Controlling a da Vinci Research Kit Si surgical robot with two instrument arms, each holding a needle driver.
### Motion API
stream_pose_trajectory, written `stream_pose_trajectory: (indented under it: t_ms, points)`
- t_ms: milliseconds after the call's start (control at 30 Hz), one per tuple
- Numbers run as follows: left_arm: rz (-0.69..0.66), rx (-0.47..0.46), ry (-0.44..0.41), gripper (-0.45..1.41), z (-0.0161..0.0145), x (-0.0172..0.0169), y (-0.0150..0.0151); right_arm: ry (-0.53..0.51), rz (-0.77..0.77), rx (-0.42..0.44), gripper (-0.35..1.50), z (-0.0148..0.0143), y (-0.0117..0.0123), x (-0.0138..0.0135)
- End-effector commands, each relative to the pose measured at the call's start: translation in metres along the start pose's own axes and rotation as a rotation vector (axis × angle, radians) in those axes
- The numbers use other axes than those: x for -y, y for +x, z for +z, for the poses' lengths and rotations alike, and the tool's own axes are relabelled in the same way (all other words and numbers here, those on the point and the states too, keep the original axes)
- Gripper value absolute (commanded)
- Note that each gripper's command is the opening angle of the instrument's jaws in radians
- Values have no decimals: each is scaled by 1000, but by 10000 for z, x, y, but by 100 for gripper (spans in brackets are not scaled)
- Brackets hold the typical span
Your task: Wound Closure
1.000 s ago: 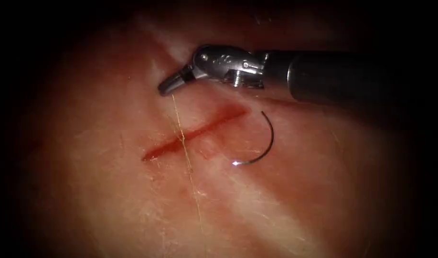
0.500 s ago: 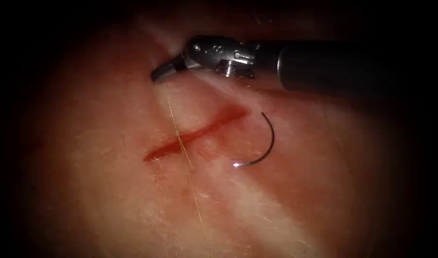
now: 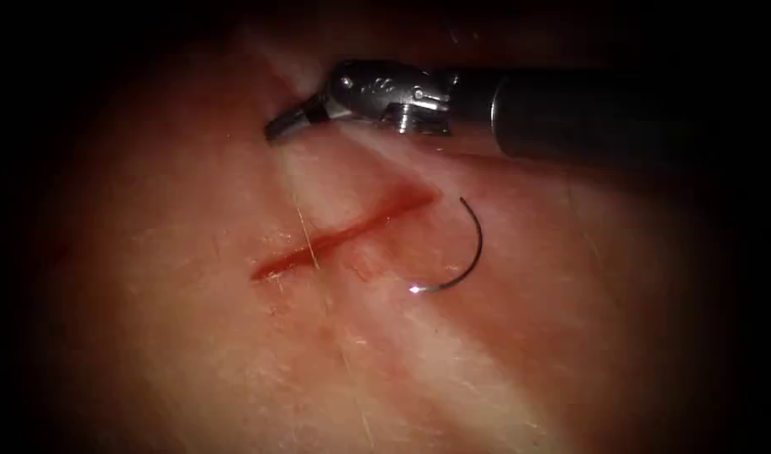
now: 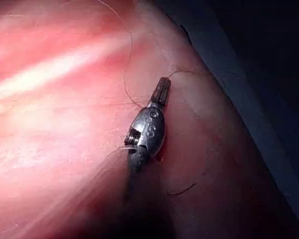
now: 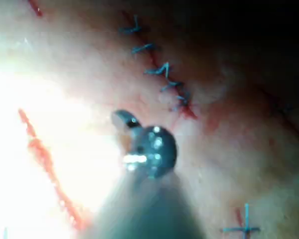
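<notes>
thread (image 3: 308,240) faint above cut (image 3: 343,233)

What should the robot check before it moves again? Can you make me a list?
1. Needle lies loose on the tissue, right of the cut, whole curve showing, not gripped: ok.
2. Right tool has its jaws shut, beyond the cut: ok.
3. Thread gripped in the right tool: cannot tell, it fades out below the tip.
4. Thread crosses the cut: ok.
5. What the left tool holds: cannot tell.
</notes>
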Motion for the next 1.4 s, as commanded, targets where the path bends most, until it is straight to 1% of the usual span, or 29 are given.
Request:
stream_pose_trajectory:
  t_ms: [33, 167, 233, 300, 500, 667, 733, 800, 933, 967, 1033, 1100, 1133, 1200, 1267, 1400]
  points:
    - [-5, -4, -6, -45, 12, -8, -12, -7, -6, 2, -35, 3, 1, -8]
    - [-29, -3, -22, -45, 21, -13, -27, -23, -15, 10, -35, 3, -2, -11]
    - [-28, -5, -31, -45, 19, -10, -32, -32, -22, 16, -35, 3, -3, -13]
    - [-30, -3, -19, -45, 13, -5, -36, -47, -27, 24, -35, 5, -5, -14]
    - [-45, -3, 3, -45, 1, 13, -30, -68, -30, 37, -35, 5, -10, -15]
    - [-58, -10, 18, -45, -2, 28, -25, -82, -30, 44, -35, 1, -7, -11]
    - [-53, -13, 25, -45, -4, 37, -21, -91, -20, 28, -35, 0, -2, -10]
    - [-48, -16, 33, -45, -6, 44, -17, -111, 2, -17, -35, -3, 4, -12]
    - [-31, -21, 42, -45, -11, 59, -10, -180, 53, -70, -35, -25, 16, -24]
    - [-34, -20, 45, -45, -13, 62, -9, -194, 66, -78, -23, -32, 19, -27]
    - [-30, -20, 47, -45, -16, 64, -9, -228, 94, -102, 21, -49, 24, -32]
    - [-31, -19, 52, -45, -19, 66, -10, -247, 135, -116, 58, -62, 26, -30]
    - [-31, -18, 55, -45, -21, 67, -10, -234, 199, -131, 86, -69, 27, -26]
    - [-33, -16, 63, -45, -26, 69, -12, -203, 258, -150, 93, -77, 25, -14]
    - [-30, -14, 72, -45, -32, 73, -13, -176, 336, -161, 101, -84, 21, 4]
    - [-24, -13, 93, -45, -45, 86, -9, -112, 454, -175, 103, -91, 7, 43]
